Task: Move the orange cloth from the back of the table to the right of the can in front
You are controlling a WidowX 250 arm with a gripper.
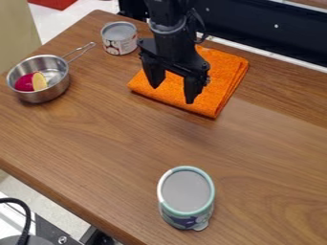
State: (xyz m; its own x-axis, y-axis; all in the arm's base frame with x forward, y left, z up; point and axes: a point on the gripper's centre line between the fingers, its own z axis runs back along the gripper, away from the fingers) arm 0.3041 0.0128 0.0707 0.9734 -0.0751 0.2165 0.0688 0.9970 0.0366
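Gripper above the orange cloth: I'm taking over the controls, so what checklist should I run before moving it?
1. Gripper open and empty: ok.
2. Orange cloth folded: ok.
3. Fingertips clear of the cloth: cannot tell, height unclear from this angle.
4. Metal can upright, apart from the pan's handle: ok.
5. Pan empty: not ok, red and yellow contents inside.
6. Teal-rimmed container upright: ok.

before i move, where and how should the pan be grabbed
I'd take the pan by its handle, from above, jaws along its two long sides: it looks slim and juts out from the rim toward the can.
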